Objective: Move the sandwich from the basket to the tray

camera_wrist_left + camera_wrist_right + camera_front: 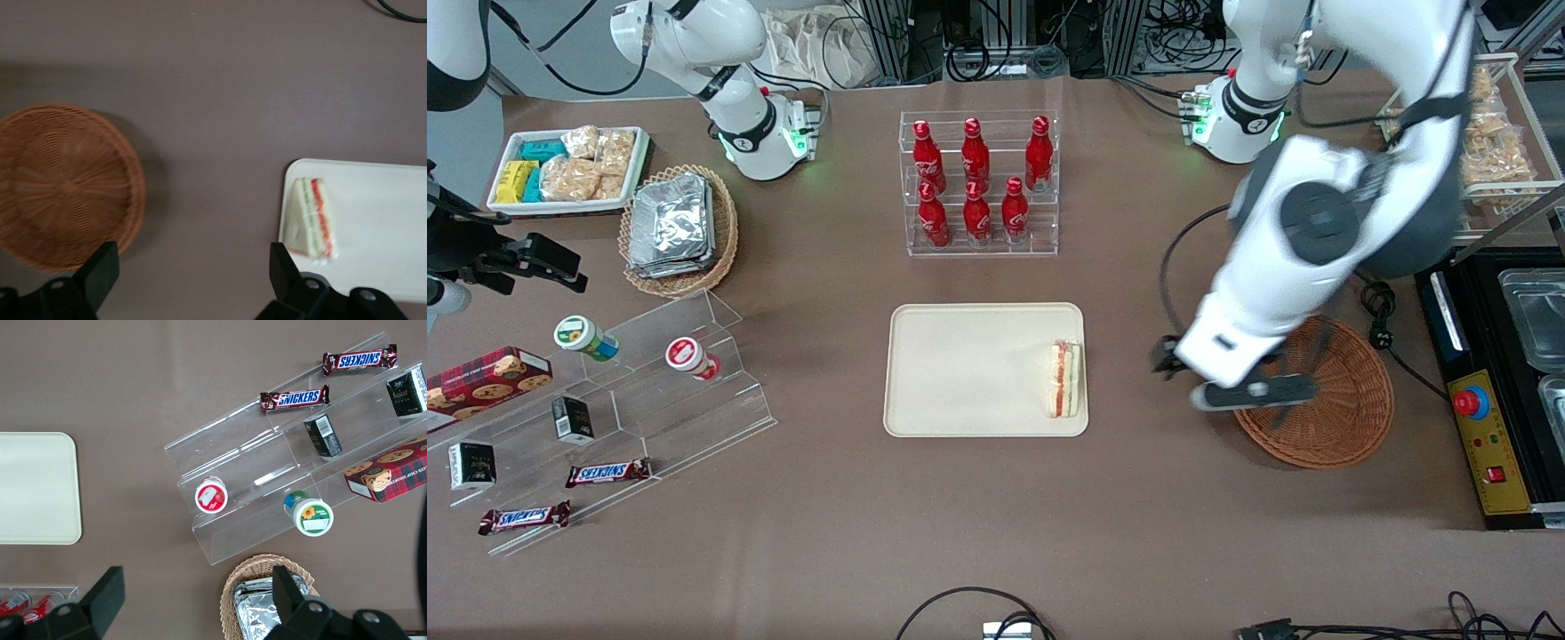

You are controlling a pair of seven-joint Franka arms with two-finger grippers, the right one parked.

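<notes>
The sandwich (1064, 380) lies on the tray (960, 373) at its edge nearest the basket (1343, 418), mid-frame, long axis toward the camera. The claw (1192, 373), released and empty, hovers between tray and basket.

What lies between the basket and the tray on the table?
Only bare brown tabletop lies between the basket and the tray, as the left wrist view shows; the open tool hovers above that stretch.

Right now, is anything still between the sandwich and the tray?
Nothing visible: the sandwich already lies on the tray, near its edge toward the basket. The basket is empty. The tool hangs open above the bare table between them.
</notes>
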